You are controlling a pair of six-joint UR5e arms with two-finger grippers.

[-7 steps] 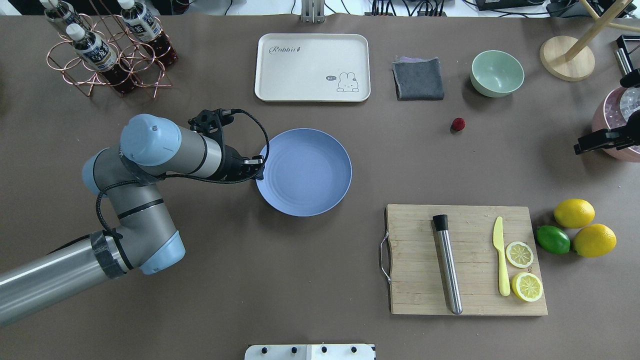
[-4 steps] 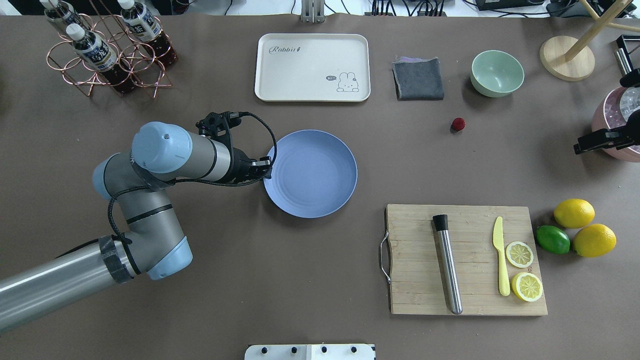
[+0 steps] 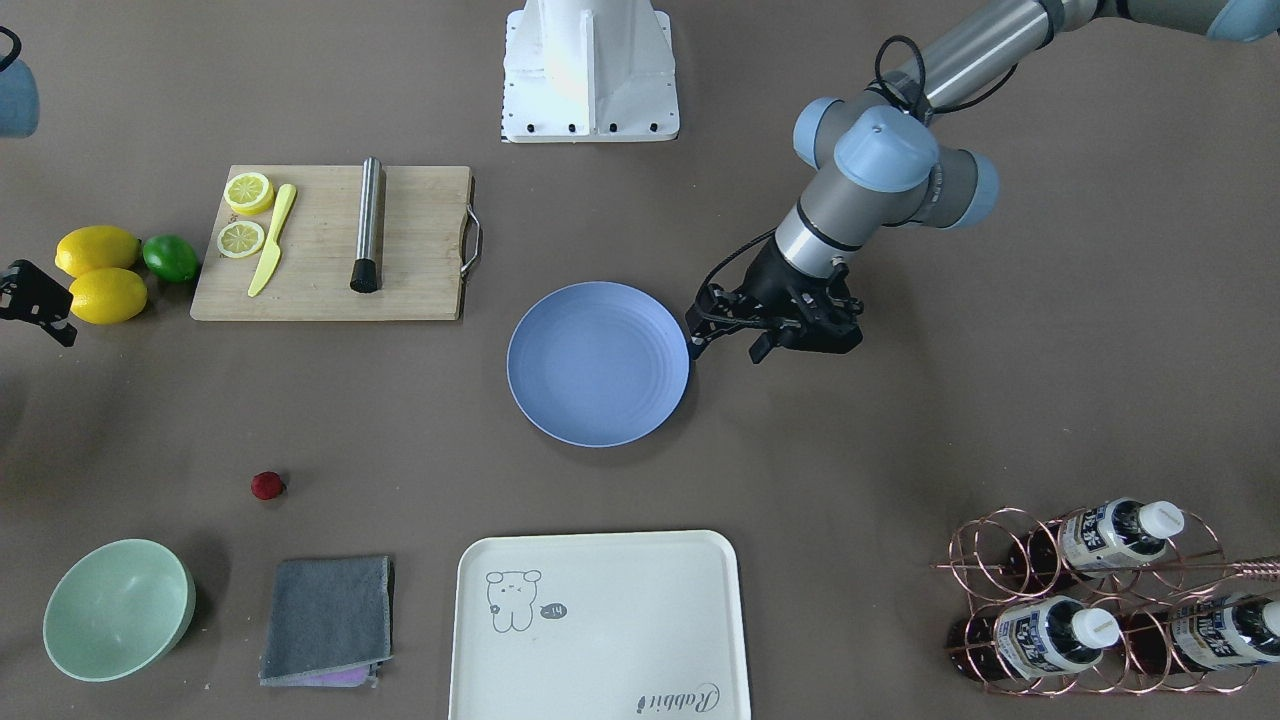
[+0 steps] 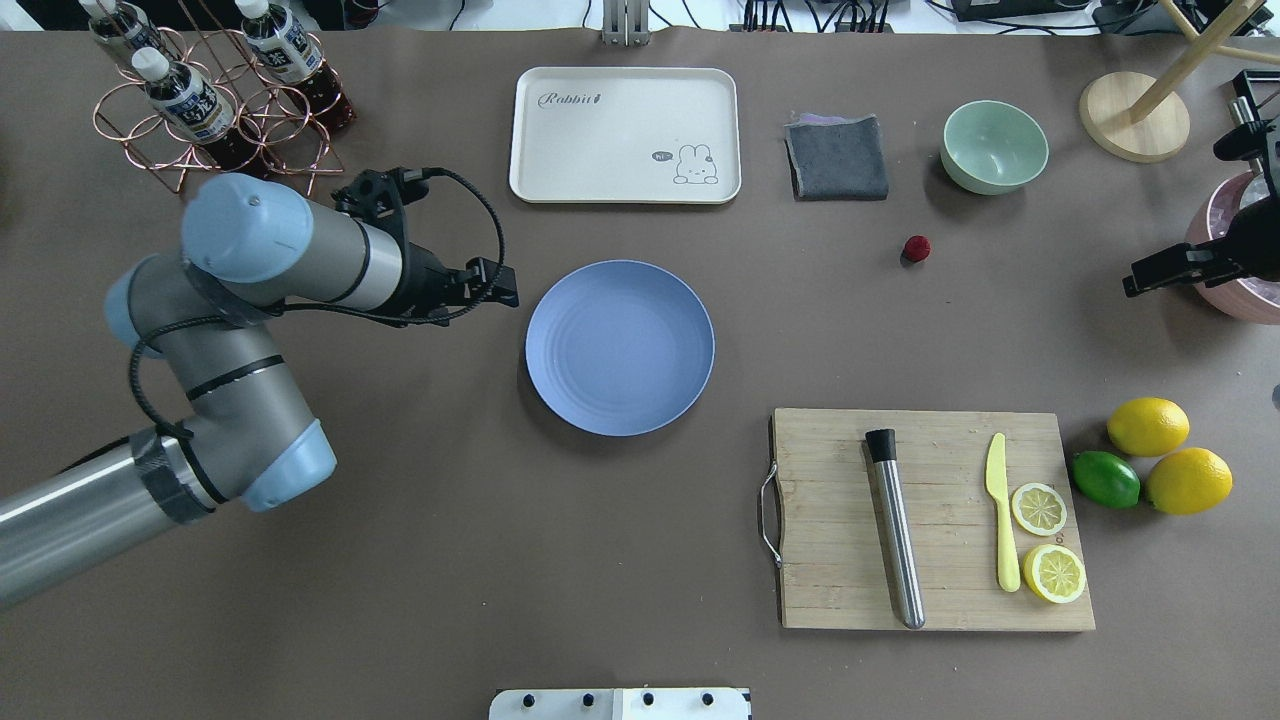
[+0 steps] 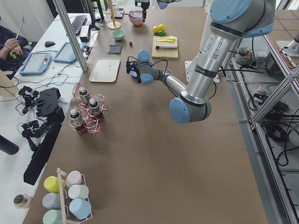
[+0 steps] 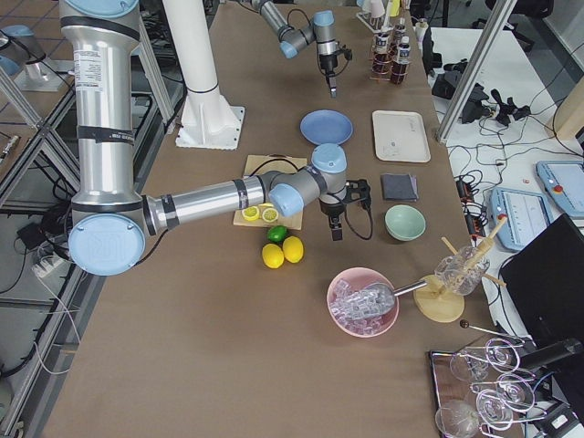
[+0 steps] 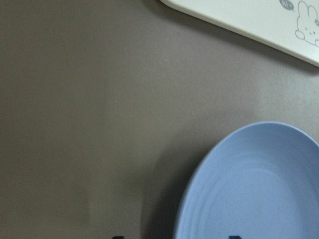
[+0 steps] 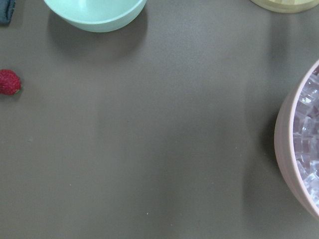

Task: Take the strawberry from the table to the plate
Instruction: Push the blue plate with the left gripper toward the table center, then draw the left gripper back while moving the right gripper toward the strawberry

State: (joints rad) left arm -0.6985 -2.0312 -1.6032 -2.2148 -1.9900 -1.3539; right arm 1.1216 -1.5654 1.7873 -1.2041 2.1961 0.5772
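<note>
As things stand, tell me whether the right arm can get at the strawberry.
Probably yes. The strawberry lies alone on the bare table, with nothing between it and the right hand; the green bowl and grey cloth sit farther back, off that line.

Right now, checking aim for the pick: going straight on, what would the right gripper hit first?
Probably bare table: the right gripper points down, and the strawberry lies off at its wrist view's left edge.
</note>
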